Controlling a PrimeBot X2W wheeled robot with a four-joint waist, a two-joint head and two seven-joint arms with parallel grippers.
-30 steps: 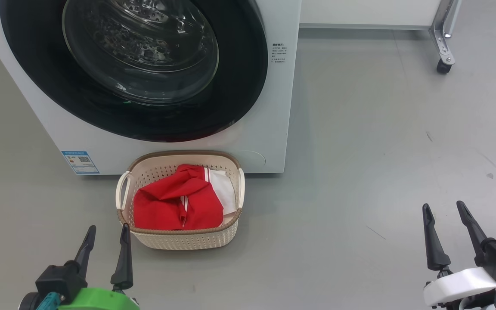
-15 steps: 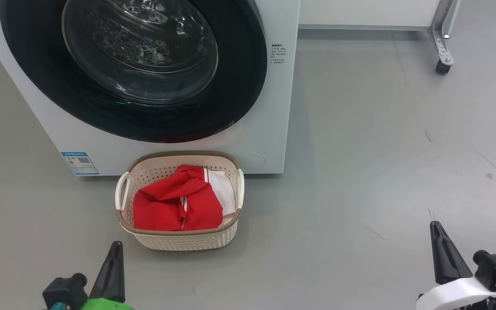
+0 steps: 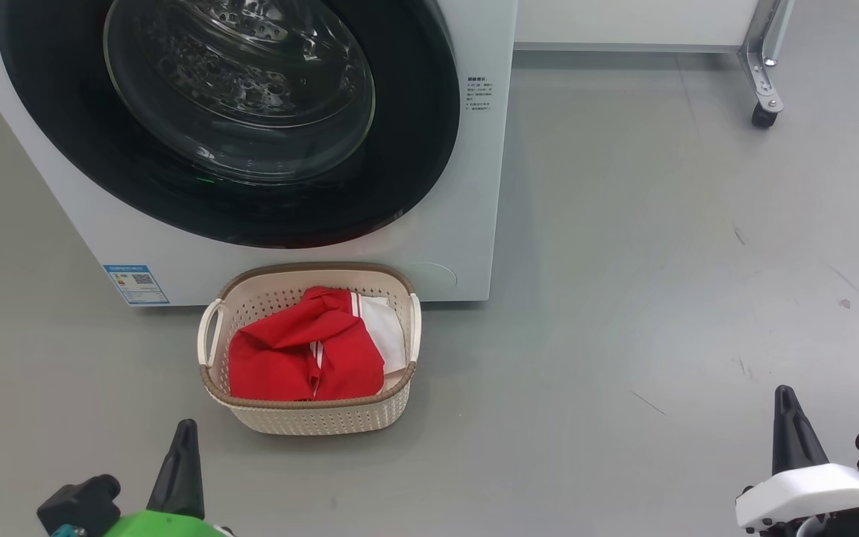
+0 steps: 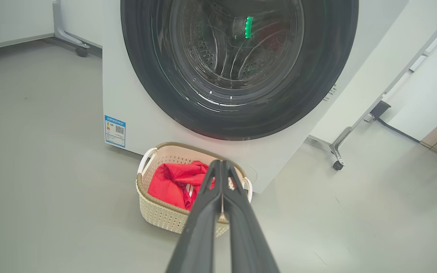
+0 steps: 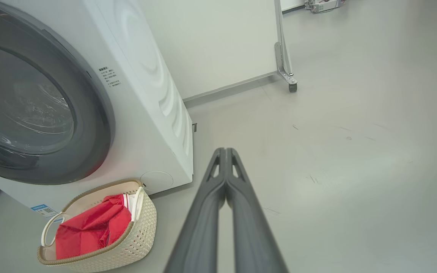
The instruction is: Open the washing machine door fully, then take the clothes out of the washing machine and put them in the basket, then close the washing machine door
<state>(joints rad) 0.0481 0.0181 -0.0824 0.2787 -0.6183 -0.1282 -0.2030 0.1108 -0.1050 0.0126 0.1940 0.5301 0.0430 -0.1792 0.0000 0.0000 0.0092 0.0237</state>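
Now, L claw (image 4: 220,163), R claw (image 5: 225,151) clenched empty, door (image 3: 416,149) top cropped, clothes (image 3: 291,362) in basket (image 3: 325,419).

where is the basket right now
In the head view the basket sits on the floor left of centre, just before the washing machine, under its door, holding the clothes.

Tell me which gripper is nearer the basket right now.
Left. The left gripper sits just off the near-left corner of the basket; the right gripper is far to its right, across the floor.
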